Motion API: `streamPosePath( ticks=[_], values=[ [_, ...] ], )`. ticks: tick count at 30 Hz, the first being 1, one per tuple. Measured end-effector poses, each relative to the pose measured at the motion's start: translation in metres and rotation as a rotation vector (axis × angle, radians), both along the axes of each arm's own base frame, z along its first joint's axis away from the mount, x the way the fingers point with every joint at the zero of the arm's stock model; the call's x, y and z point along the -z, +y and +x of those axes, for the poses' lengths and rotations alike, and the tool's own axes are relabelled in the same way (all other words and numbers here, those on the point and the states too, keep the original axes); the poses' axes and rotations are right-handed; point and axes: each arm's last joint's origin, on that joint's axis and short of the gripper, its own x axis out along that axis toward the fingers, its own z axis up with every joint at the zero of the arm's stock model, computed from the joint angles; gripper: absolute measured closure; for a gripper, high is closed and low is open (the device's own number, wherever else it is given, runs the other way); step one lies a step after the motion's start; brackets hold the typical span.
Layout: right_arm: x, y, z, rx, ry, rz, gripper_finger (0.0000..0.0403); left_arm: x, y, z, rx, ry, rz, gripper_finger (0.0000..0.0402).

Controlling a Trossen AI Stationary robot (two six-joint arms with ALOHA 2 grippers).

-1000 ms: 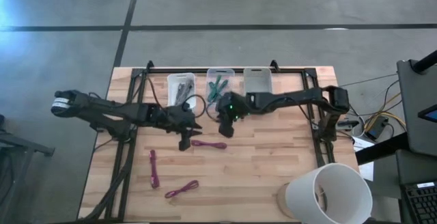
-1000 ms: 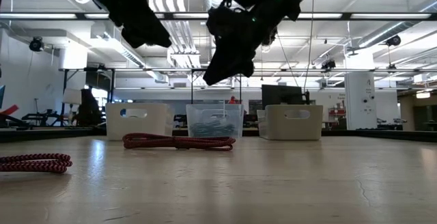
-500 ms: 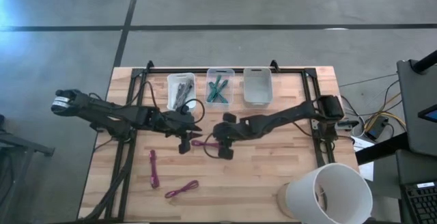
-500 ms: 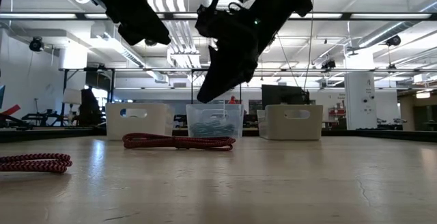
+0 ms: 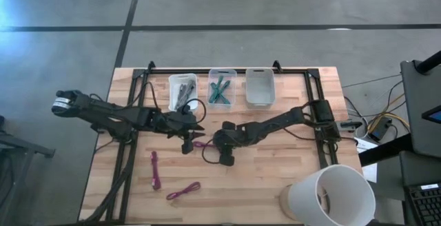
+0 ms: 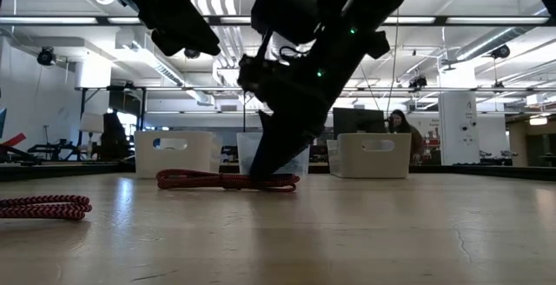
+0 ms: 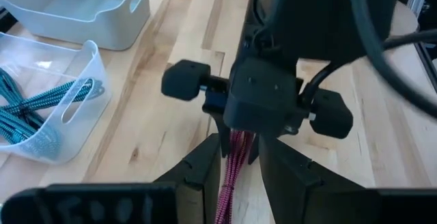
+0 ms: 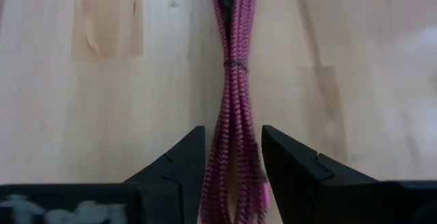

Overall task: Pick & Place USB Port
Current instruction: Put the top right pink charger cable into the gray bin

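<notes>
A pink braided USB cable bundle (image 5: 202,144) lies flat on the wooden table (image 5: 275,178), tied at its middle (image 8: 232,63). My right gripper (image 8: 233,138) is open and low over the bundle's right end (image 6: 271,174), one finger on each side of the strands. My left gripper (image 5: 186,145) hangs open above the bundle's left end, well clear of the table (image 6: 187,37). In the left wrist view, the cable (image 7: 235,159) shows between its fingers, far below. My right gripper comes at the bundle slanting down from the table's right, its fingers (image 8: 184,162) on either side of the strands (image 8: 232,169) and the bundle running between them. The bundle lies flat on the table. I cannot tell whether the fingers touch it.
Two more pink bundles (image 5: 155,169) (image 5: 182,190) lie near the left front. At the far edge stand a white bin of dark cables (image 5: 182,91), a clear bin of teal cables (image 5: 222,88) and a white bin (image 5: 260,87). A white bucket (image 5: 331,195) sits front right.
My right gripper has come away from the bins toward the table's near edge and down, until its fingertips stand at the table on the pink bundle's right end. The bundle has stayed where it was.
</notes>
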Motion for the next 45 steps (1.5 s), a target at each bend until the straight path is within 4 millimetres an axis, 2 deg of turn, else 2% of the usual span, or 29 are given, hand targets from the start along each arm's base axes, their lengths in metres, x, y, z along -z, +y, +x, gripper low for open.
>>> streamPosePath(
  ticks=[8, 14, 18, 21, 27, 33, 41, 45],
  values=[
    [0.013, 0.0, 0.002, 0.005, 0.025, 0.012, 0.0274, 0.0, 0.0, 0.0, 0.0, 0.001, 0.0, 0.0298],
    [0.012, 0.0, 0.002, 0.01, 0.027, 0.011, 0.0331, 0.002, 0.0, 0.0, 0.0, 0.006, 0.0, 0.0298],
    [0.004, 0.0, -0.001, -0.015, 0.06, 0.003, 0.0373, 0.008, 0.0, -0.002, -0.005, 0.019, -0.005, 0.0298],
    [-0.009, -0.001, -0.007, -0.005, 0.1, 0.009, 0.0386, 0.011, 0.0, -0.003, -0.014, 0.029, -0.016, 0.0298],
    [-0.05, -0.01, -0.026, 0.105, 0.124, -0.018, 0.0384, 0.013, 0.0, -0.003, -0.017, 0.032, -0.02, 0.0298],
    [-0.089, -0.022, -0.057, 0.257, 0.158, -0.173, 0.0384, 0.015, 0.0, -0.003, -0.017, 0.033, -0.021, 0.0298],
    [-0.135, -0.057, -0.096, 0.451, 0.097, -0.229, 0.0384, 0.013, 0.0, -0.002, -0.016, 0.0, -0.026, 0.0298],
    [-0.141, -0.082, -0.111, 0.572, 0.07, -0.204, 0.0384, 0.013, 0.0, -0.002, -0.016, 0.0, -0.026, 0.0298]
  ],
)
